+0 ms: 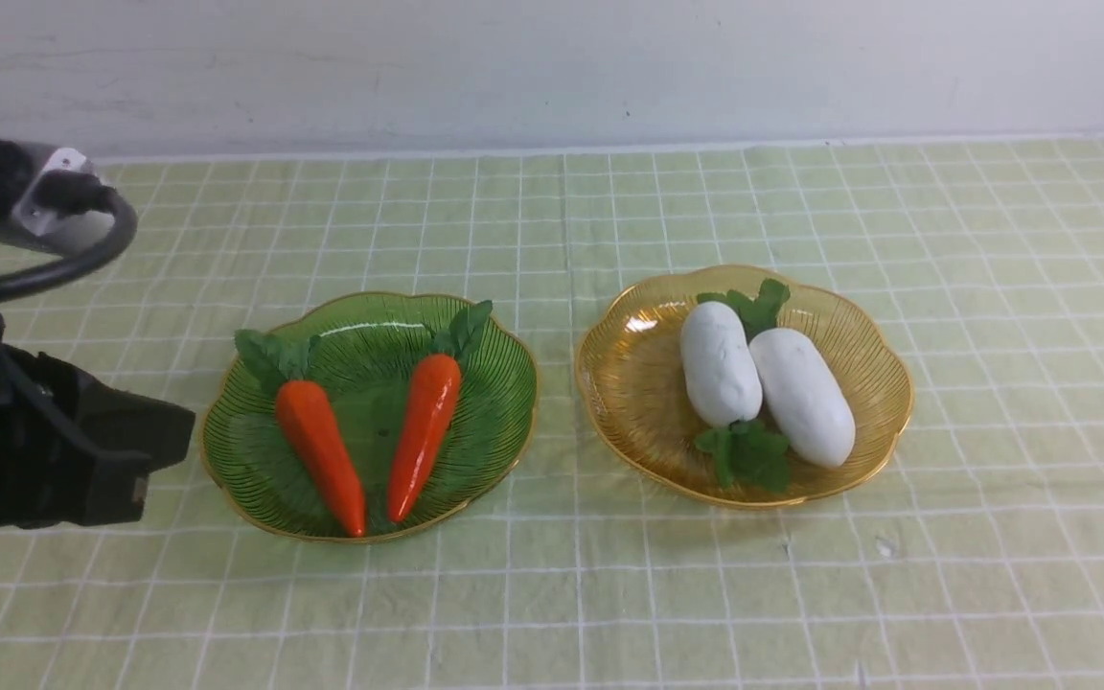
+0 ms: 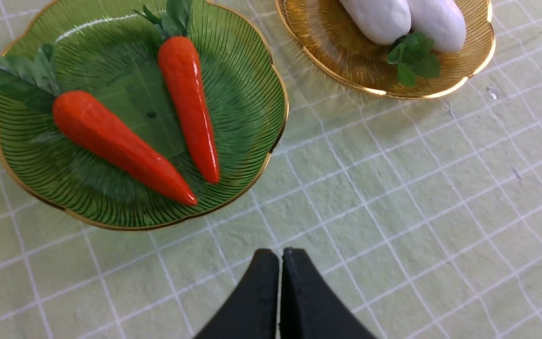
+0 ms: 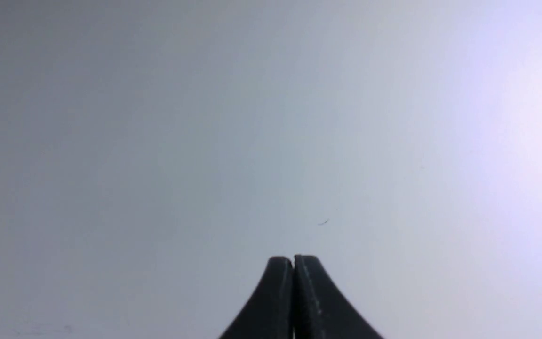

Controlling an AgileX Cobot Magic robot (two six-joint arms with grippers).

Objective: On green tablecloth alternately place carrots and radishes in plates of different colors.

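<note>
I am watching my left gripper hanging close to me over the green tablecloth. Its fingers are pressing together and holding nothing. Near it, but not touching, the green plate is holding the left carrot and the right carrot. Farther right, the amber plate is holding two radishes touching side by side. My right gripper is also staying pinched together, facing a pale blank surface.

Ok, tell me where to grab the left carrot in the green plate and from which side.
Likely its thick shoulder below the leaves, from above, left gripper fingers across its width. The left carrot lies flat in the green plate, tapering to a tip, and the raised rim blocks a sideways approach.
</note>
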